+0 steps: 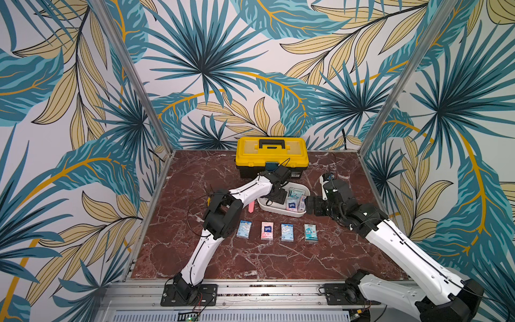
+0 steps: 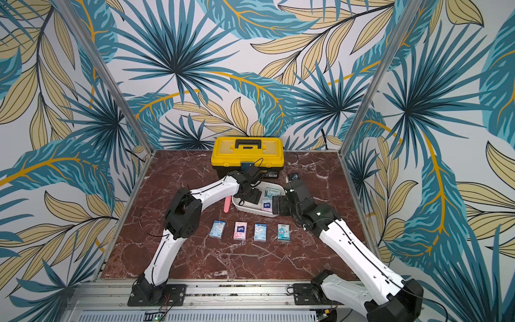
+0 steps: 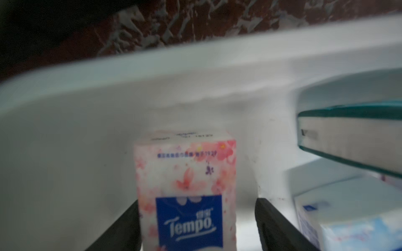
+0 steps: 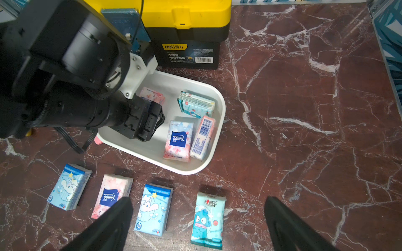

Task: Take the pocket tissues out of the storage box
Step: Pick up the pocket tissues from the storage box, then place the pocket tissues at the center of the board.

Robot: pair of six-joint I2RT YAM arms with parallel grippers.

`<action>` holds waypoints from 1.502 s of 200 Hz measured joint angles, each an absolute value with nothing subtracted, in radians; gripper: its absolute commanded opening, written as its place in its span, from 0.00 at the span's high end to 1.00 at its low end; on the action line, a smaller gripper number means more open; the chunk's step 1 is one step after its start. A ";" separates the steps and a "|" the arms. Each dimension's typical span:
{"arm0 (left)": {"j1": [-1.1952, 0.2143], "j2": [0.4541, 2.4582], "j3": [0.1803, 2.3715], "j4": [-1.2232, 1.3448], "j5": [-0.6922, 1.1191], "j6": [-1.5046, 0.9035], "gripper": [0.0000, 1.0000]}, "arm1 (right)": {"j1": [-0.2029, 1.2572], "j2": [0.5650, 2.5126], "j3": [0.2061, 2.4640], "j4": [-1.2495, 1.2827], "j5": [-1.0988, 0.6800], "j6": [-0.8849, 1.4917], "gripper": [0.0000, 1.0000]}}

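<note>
The left pincer (image 3: 198, 202) straddles a pink pack (image 3: 185, 169) in the storage box (image 4: 221, 113), jaws apart, with a gap on 1 side; closing off-centre could tip it. 3 more pocket tissues (image 4: 179, 139) lie right of it, 4 on the desk (image 4: 304, 130) nearer. The right pincer (image 4: 199, 200), wide and empty, hovers right of the box; the toolbox (image 4: 187, 13) crowds the far side.

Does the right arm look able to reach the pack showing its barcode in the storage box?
Probably yes. The right gripper hangs open beside the storage box end where the barcode pack lies uncovered; the left gripper is at the other end.
</note>
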State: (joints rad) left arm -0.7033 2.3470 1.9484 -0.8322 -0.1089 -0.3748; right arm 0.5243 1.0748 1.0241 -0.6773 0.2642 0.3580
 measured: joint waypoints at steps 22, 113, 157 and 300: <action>-0.703 2.347 1.957 -0.834 -0.108 -0.376 0.29 | 0.524 1.075 1.023 -0.677 0.264 0.358 0.01; -0.702 2.336 1.956 -0.834 -0.087 -0.376 0.44 | 0.524 1.075 1.017 -0.661 0.266 0.358 0.01; -0.702 2.238 1.919 -0.815 -0.072 -0.386 0.46 | 0.524 1.080 1.017 -0.655 0.276 0.360 0.01; -0.824 1.580 1.334 -0.843 -0.126 -0.512 0.47 | 0.524 1.220 1.028 -0.648 0.292 0.419 0.01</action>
State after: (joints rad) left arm -0.8242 1.5799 1.3342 -0.8429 -0.1265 -0.5117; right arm 0.5243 1.2201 1.0275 -0.6483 0.2916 0.4187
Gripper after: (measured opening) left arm 0.533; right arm 0.992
